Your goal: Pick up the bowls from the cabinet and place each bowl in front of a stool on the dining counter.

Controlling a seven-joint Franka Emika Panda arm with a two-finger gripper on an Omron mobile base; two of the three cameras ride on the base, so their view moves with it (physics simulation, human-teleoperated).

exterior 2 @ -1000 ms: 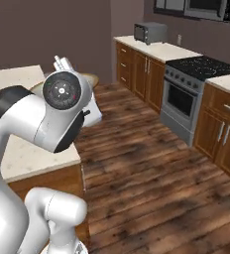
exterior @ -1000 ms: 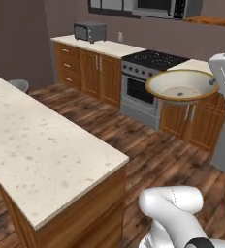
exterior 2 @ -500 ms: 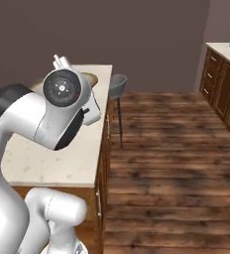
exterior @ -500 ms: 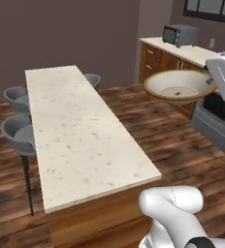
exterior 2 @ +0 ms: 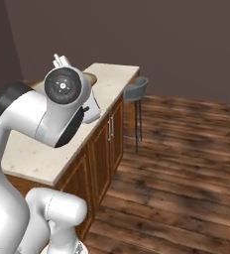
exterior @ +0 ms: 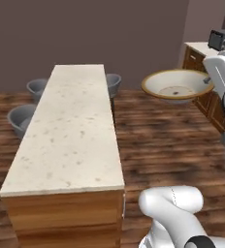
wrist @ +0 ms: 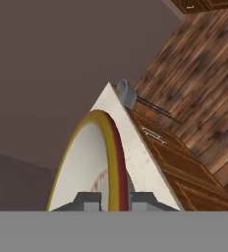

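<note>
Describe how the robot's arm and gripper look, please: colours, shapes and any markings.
The arm is glossy white, with rounded links and dark bands at the joints. One joint has a round dark grey cap with a small red mark. The gripper has two small grey finger tips.

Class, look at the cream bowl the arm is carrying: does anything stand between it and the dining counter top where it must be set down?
Nothing visible does. The bowl hangs over open floor beside the bare counter.
</note>
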